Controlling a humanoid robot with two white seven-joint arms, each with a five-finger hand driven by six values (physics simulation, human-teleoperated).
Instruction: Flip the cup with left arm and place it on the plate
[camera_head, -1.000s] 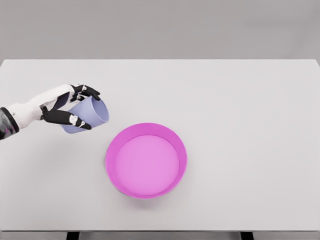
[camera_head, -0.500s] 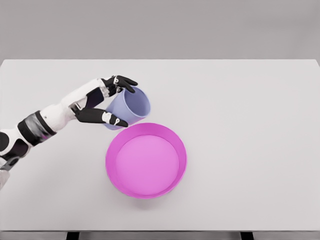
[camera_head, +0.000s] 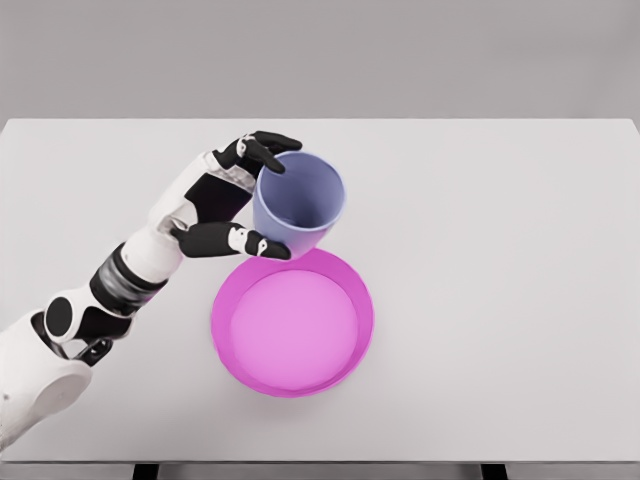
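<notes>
**Cup carried to the plate's rim, mouth turned up**

Movement came first from the left: the white left arm had swung in from the desk's left side, and the left hand (camera_head: 235, 205) now hung just behind the plate, its black fingers (camera_head: 262, 146) clamped on the pale lilac plastic cup (camera_head: 298, 205), thumb low on the wall and the others over the far rim. Half a second before, the cup lay more on its side, nearer the left edge; here it sat close to upright, slightly tilted, its open mouth facing up and toward the camera. Its base overlapped the back edge of the round magenta plate with a raised rim (camera_head: 292, 320), though whether they touched could not be told. The flip looked nearly done; what remained was probably to move forward over the plate's middle, lower and let go.

The plain white desk (camera_head: 500, 250) reached across the whole view, with a bare grey wall behind. No right arm showed.
</notes>
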